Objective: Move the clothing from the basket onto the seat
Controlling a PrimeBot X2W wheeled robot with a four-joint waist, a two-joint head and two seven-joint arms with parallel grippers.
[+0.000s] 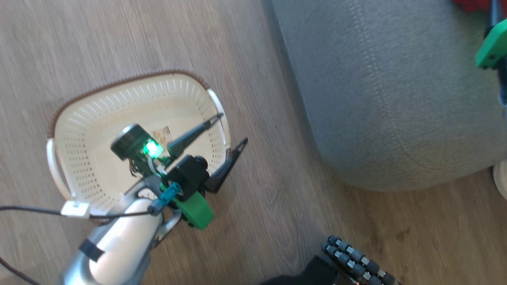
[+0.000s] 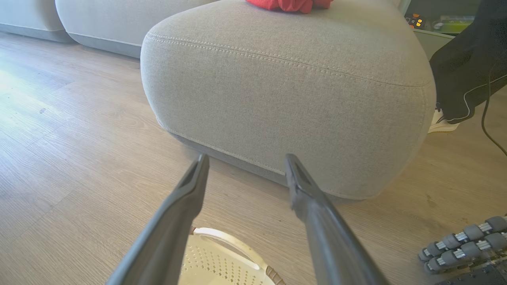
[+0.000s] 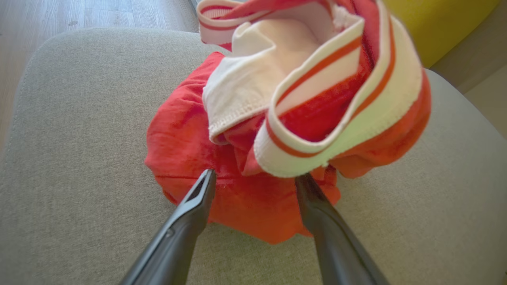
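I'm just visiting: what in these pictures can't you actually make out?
- Head view: the label sticker in the basket is too small and blurred to read.
- Head view: the clothing is cut off by the top edge.
- Right wrist view: the striped garment is blurred; whether it touches the right gripper is unclear.

1. Clothing (image 1: 471,4), head view: cut by top edge, red scrap only.
2. Basket (image 2: 222,263), left wrist view: cut by bottom edge.
3. Sticker (image 1: 163,132) on basket base: print too small, blurred.
4. Striped garment (image 3: 317,99), right wrist view: blurred, top cut off.
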